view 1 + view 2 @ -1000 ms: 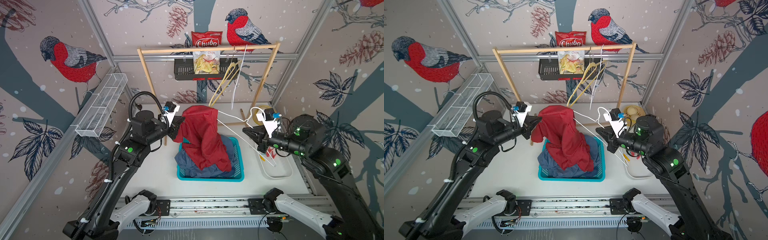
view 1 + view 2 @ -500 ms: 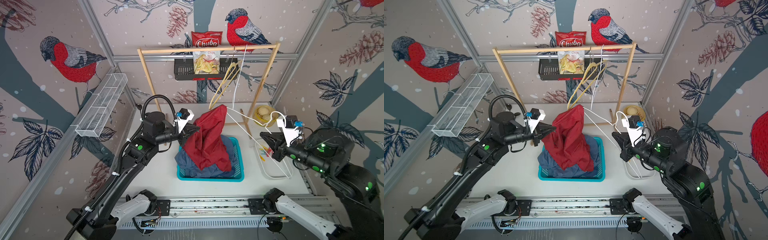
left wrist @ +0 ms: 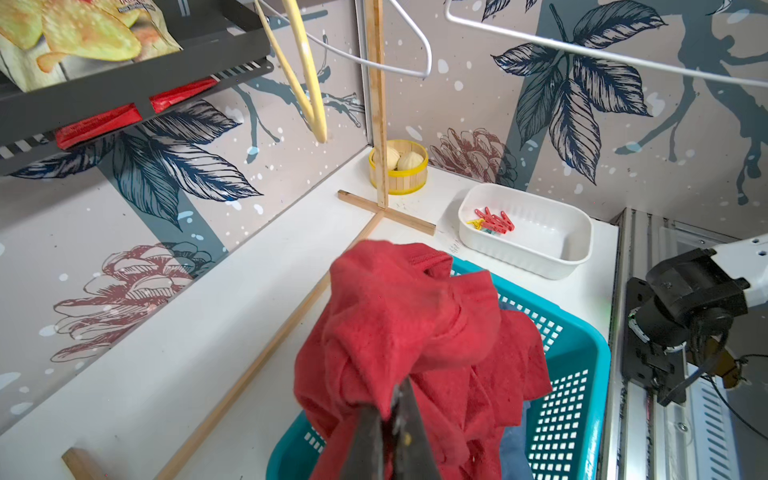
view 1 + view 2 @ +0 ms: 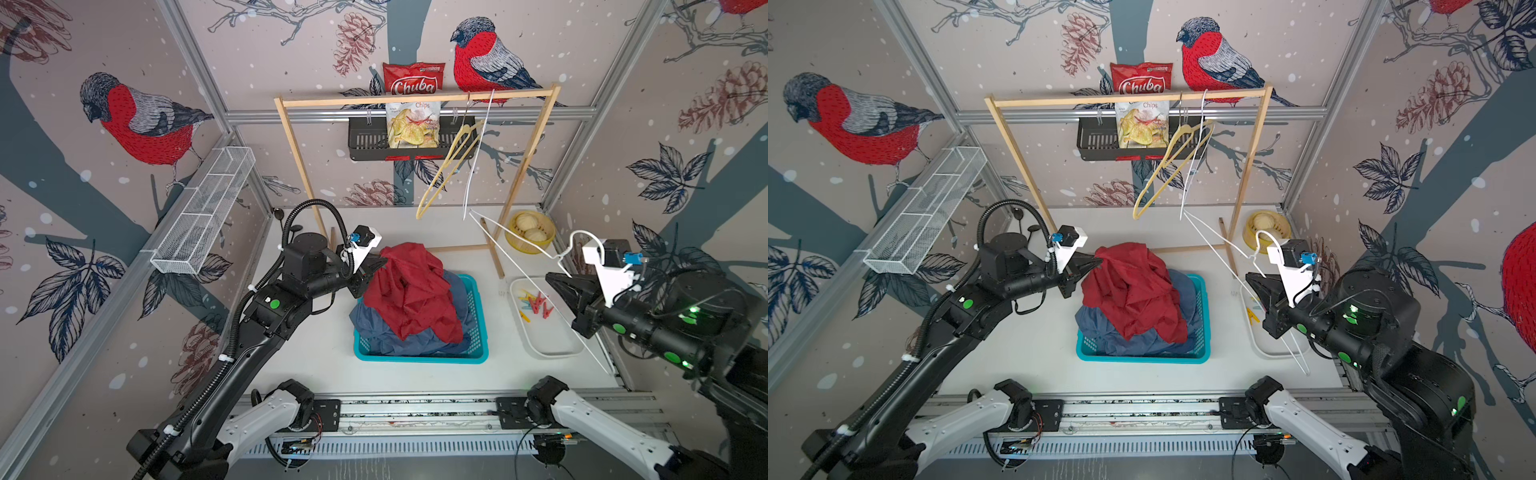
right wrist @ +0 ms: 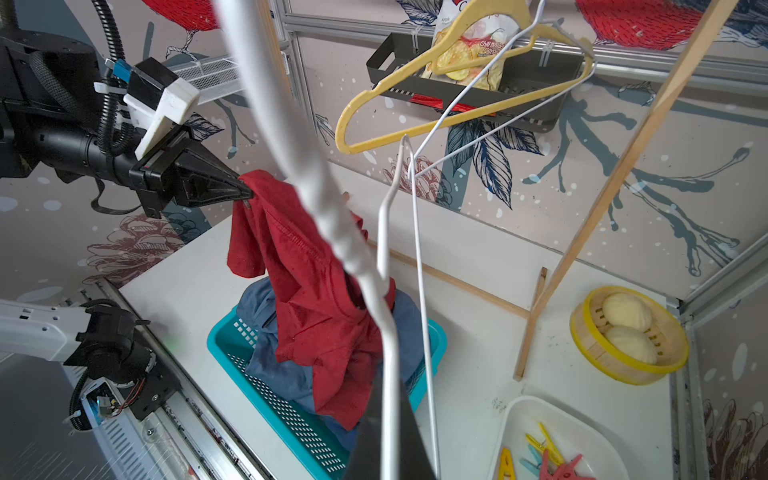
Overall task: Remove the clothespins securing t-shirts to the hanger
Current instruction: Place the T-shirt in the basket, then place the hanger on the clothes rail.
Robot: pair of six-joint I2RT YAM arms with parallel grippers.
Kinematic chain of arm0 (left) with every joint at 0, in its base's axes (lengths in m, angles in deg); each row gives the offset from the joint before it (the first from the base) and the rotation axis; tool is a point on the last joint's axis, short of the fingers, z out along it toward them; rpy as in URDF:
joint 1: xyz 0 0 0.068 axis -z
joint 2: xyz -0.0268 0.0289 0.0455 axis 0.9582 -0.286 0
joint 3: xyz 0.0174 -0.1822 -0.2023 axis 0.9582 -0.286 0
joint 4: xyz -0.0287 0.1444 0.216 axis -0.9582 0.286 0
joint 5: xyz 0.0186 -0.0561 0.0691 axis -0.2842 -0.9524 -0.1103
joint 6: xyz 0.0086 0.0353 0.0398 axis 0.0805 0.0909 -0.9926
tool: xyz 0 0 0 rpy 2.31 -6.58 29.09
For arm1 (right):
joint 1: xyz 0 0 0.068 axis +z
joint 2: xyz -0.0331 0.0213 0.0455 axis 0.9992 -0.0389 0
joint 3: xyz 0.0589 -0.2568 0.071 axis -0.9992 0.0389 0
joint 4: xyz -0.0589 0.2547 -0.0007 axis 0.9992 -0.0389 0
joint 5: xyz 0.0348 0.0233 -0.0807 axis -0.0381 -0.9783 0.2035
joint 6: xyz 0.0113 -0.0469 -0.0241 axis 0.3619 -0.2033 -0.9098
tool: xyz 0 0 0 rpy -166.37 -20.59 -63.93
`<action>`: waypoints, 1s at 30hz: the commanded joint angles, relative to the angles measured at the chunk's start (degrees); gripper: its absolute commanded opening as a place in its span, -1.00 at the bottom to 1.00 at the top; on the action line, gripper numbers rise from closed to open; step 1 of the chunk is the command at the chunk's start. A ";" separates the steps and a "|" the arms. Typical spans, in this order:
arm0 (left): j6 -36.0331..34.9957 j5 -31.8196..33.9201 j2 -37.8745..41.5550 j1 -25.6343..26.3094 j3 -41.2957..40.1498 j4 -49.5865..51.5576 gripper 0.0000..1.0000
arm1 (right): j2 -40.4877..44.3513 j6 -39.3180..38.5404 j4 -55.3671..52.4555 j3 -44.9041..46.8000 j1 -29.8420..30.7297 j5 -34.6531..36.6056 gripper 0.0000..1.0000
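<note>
Red t-shirt (image 4: 411,291) is off the white hanger (image 5: 286,124). A moment back it hung on the wire between the arms; now it slumps on the blue t-shirts (image 4: 386,332) in the teal basket (image 4: 419,357). Left gripper (image 5: 249,193) is pinched on a fold at the shirt's top edge. Right gripper (image 4: 550,276) is clamped on the bare hanger and has drawn clear, above the white tray (image 4: 552,345) holding the clothespins (image 4: 536,303). No pin shows on the cloth, so the unpinning looks done.

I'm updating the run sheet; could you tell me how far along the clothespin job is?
Done: clothespins lie in the white tray; blue clothing fills the basket. In hand: left gripper pinches the red t-shirt over the basket, right gripper grips the bare white hanger. Left, probably: drop the shirt, park the hanger.
</note>
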 commanded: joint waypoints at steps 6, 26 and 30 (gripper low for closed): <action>0.19 0.33 -6.21 9.14 0.37 1.37 0.23 | -0.25 -0.02 7.83 5.50 1.34 -2.46 -1.00; -15.38 -4.96 -4.29 2.31 24.91 16.23 0.42 | -10.35 -5.87 13.85 9.44 1.35 -32.55 -1.00; -19.48 -9.86 -6.25 2.30 24.97 15.90 0.39 | -14.84 -8.15 11.62 8.65 1.32 -37.57 -1.00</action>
